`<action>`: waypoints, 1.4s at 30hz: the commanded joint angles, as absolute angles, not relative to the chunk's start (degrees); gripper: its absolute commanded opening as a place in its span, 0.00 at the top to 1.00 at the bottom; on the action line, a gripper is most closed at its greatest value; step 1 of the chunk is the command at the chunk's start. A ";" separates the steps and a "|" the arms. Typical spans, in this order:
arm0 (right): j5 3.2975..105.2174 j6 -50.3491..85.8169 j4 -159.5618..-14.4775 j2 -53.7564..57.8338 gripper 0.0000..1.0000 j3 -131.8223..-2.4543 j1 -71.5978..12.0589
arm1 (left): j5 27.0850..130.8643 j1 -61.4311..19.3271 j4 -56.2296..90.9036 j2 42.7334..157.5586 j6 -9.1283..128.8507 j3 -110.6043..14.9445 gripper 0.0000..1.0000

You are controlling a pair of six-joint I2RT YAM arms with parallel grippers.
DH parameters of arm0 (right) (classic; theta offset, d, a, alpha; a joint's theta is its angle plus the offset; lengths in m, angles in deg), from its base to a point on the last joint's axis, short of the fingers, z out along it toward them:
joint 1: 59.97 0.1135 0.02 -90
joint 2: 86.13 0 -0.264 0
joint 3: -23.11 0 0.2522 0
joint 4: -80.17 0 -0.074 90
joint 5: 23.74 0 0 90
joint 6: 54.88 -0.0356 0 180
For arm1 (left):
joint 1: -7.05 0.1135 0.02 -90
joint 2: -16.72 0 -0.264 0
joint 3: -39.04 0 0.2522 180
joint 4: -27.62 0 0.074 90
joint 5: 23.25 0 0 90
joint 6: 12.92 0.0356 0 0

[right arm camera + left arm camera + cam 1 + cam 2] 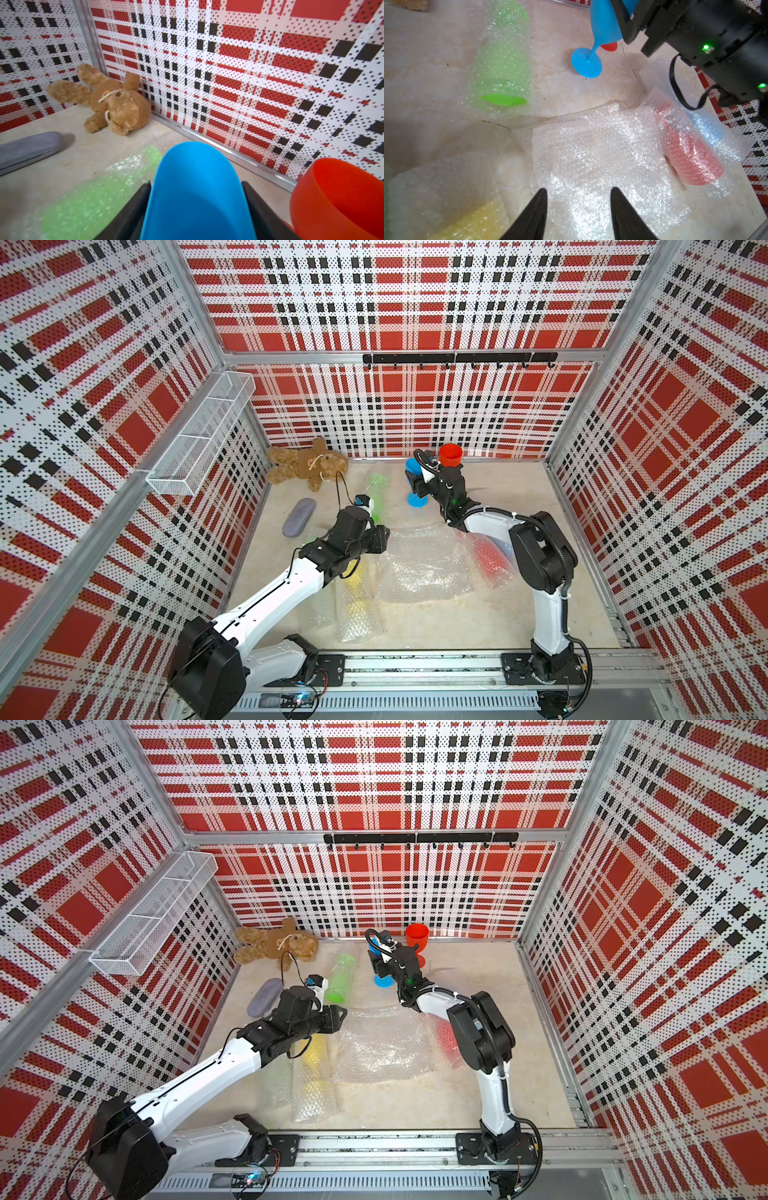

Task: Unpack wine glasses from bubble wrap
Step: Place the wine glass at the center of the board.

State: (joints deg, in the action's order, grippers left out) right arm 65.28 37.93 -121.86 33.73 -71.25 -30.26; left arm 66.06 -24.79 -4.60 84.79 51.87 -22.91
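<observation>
The right claw [196,184] is closed on the bowl of the blue goblet [412,468], one black finger [133,209] on each side of it. The goblet is bare of wrap and tilts, foot downward; whether the foot touches the table [511,614] cannot be told. Just beside it, near the back wall [415,414], the red goblet [451,455] stands upright and unwrapped, apart from the blue one. The left claw [577,188] hangs with its jaws apart and nothing between them, above a flat sheet [591,149] of bubble wrap that lies empty mid-table, between the two arms. A green goblet [377,493] lies on its side rolled in bubble wrap, between the bear [307,464] and the blue goblet, its bowl end toward the left claw. A yellow goblet [355,585] lies in its own wrap under the left arm, just beside the empty sheet. A second red goblet [689,158] lies wrapped on the sheet's other side, partly under the right arm. The bear lies in the far left corner, and a grey pouch [299,517] lies near it, by the left wall.
</observation>
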 commanded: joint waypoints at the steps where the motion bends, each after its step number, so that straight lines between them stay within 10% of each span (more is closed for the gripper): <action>1: 66.06 41.86 -131.42 37.52 0.37 -76.33 -31.22 | 65.93 -24.68 -3.37 85.30 52.65 -22.54 0.48; 28: 69.00 37.65 -121.57 53.79 0.32 -93.75 -35.09 | 64.90 -24.86 -3.46 86.34 52.89 -22.67 0.48; 42: 64.90 33.31 -117.50 53.14 0.12 -94.96 -36.39 | 65.64 -24.31 -3.45 87.37 52.88 -22.98 0.47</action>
State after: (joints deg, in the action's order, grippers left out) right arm 66.42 34.21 -118.82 53.09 -93.78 -35.72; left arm 65.27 -24.79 -4.60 87.06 51.93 -22.87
